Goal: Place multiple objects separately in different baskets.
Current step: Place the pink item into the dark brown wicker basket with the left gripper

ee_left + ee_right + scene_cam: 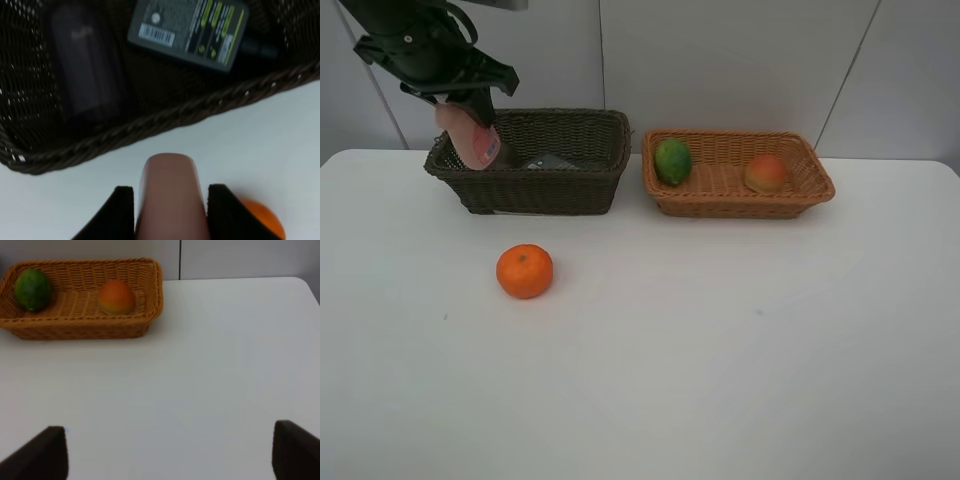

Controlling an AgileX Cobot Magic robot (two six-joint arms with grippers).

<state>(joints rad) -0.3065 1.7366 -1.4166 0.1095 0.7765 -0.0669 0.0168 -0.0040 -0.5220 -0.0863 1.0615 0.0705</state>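
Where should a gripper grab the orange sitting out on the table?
Probably from straight above, fingers closing across the widest middle of the orange. It is round, rests alone on the white table, and nothing crowds it, so any finger direction should work.

A plain white desk (720, 380) fills most of the exterior high frame, its far edge running across the upper part and its corners rounded at upper left and upper right. Behind it stands a pale grey wall (740, 60) of flat panels, split by thin dark seams. The light is soft and even, with faint shadows.
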